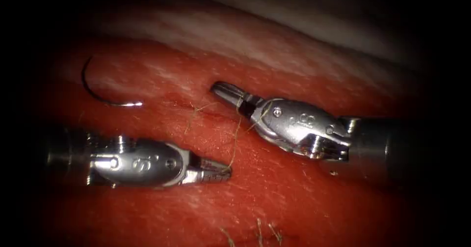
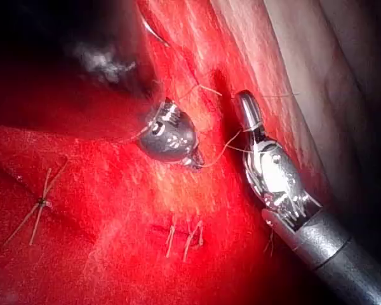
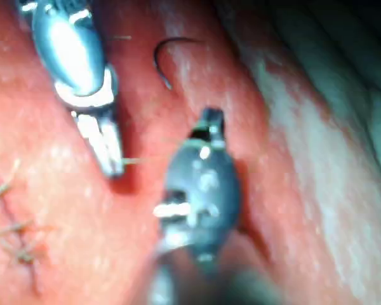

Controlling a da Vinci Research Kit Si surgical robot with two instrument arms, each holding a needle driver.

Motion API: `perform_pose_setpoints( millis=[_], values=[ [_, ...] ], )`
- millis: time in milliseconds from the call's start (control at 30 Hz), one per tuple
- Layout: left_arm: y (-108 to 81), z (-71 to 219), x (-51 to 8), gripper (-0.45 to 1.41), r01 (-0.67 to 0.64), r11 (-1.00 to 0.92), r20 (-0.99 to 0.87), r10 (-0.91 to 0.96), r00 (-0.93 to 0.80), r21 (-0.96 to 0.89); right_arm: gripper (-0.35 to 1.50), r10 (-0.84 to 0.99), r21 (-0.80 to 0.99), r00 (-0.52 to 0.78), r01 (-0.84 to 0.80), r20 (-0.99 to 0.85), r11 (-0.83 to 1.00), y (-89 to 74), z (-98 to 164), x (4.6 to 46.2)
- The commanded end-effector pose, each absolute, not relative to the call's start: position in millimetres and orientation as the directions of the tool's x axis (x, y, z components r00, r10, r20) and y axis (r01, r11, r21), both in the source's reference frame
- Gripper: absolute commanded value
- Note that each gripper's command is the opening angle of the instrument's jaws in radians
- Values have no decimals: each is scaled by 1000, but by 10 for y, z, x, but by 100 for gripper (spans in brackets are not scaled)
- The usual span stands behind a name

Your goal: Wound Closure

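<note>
Endoscope view. The needle (image 1: pixel 100 92) is seen lying free on the tissue (image 1: pixel 294 193), at about ten o'clock from the left tool (image 1: pixel 221 171) and well apart from both tools. It is held by neither tool, and its whole curve is exposed, so it is judged not to be in the tissue.

The left tool's jaws are closed on the thread (image 1: pixel 236 141): a pale strand is seen rising from its tip toward twelve o'clock. The strand then runs across to the right tool (image 1: pixel 223 89), where it is looped around the tool's jaws near their base. The right jaws are seen closed, with the thread around them. Another fine strand is noted at the cut (image 1: pixel 206 110), between the two tools, toward eleven o'clock from the left tip.

Left wrist view: the same strand is seen between the left tool's tip (image 2: pixel 193 159) and the right tool (image 2: pixel 244 105).

Progress, as judged from how things lie: finished stitches with cut ends of thread (image 1: pixel 260 232) are noted at six o'clock, and more tied ends (image 2: pixel 41 203) are seen in the left wrist view. Several stitches are therefore taken as done. With the needle set aside and thread in hand, the present stitch is judged unfinished.
</note>
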State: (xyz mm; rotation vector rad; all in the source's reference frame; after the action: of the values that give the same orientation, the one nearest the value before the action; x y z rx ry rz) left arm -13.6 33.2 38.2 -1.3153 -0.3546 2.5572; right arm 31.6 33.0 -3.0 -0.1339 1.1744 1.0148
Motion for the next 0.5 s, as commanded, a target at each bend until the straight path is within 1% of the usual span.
perform_pose_setpoints(
  millis=[33,100,133,200,333,367,433,500],
  values=[
    [326,386,-140,-35,-102,-940,-760,323,-564,-325,-35,585,395,18,-720,-811,570,333,-28,324],
    [324,383,-139,-35,-98,-940,-759,322,-565,-326,-35,589,384,24,-735,-808,558,332,-28,323],
    [324,382,-138,-35,-97,-940,-759,322,-565,-327,-28,589,381,25,-740,-808,554,332,-28,322],
    [324,380,-135,-35,-94,-940,-760,322,-564,-329,-1,589,371,26,-754,-808,542,330,-28,321],
    [327,374,-130,-35,-88,-939,-762,323,-561,-334,36,589,361,28,-767,-807,531,328,-30,317],
    [329,372,-128,-35,-90,-938,-761,324,-561,-334,63,590,350,29,-781,-807,517,328,-30,316],
    [332,370,-127,-35,-93,-938,-761,325,-562,-333,93,591,339,30,-796,-806,502,328,-30,316],
    [333,370,-127,-35,-92,-938,-761,326,-561,-334,105,592,327,31,-810,-805,486,328,-30,316]
  ],
)
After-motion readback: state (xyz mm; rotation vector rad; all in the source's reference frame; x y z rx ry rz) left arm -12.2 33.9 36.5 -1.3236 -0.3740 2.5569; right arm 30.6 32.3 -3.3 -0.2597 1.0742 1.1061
